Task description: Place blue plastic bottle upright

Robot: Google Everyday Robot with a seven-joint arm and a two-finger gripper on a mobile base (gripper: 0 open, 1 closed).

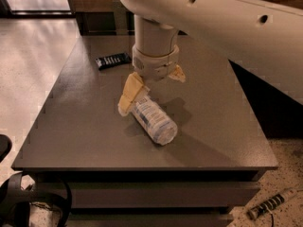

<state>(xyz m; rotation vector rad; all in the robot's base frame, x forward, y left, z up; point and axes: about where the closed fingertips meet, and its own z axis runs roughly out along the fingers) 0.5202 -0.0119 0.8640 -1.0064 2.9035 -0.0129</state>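
1 blue plastic bottle (154,121) lying clear of table (71,126) edges; jaws wide over it.

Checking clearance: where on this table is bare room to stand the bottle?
Bare table right of the lying blue plastic bottle, and along the front-left edge. Crowded at centre, where the open tool sits at the bottle's far end; a black snack-bar packet lies back-left.

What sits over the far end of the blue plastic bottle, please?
The gripper hangs open over the blue plastic bottle, with one tan finger at its far end. That finger covers the cap.
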